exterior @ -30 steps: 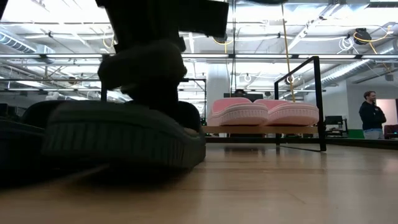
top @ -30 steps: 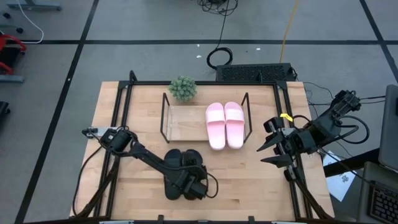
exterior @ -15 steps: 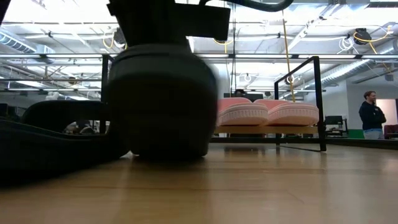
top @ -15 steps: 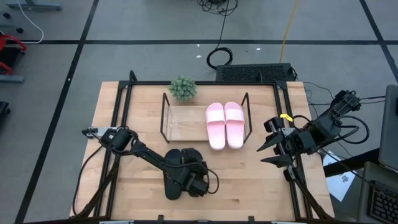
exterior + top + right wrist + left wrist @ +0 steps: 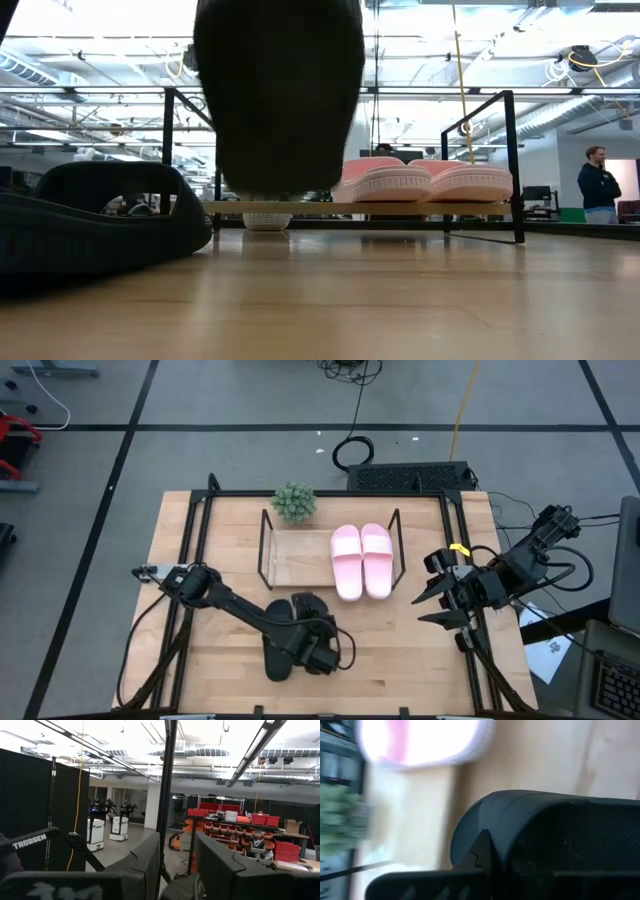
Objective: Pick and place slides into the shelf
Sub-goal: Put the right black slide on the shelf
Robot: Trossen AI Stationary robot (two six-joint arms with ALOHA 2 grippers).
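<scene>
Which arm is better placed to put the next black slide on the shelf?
Left. Its pincer already holds one black slide lifted off the table, in front of the shelf and its free left half. The right pincer waits at the table's right edge, empty.

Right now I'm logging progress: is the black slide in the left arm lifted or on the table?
Lifted. In the low view the black slide hangs clear above the table.

Your shelf (image 5: 268, 550) sits mid-worktop (image 5: 400, 650); two slides (image 5: 358, 560) in its right half, plant (image 5: 294, 502) behind, two slides (image 5: 290, 635) in front.
</scene>
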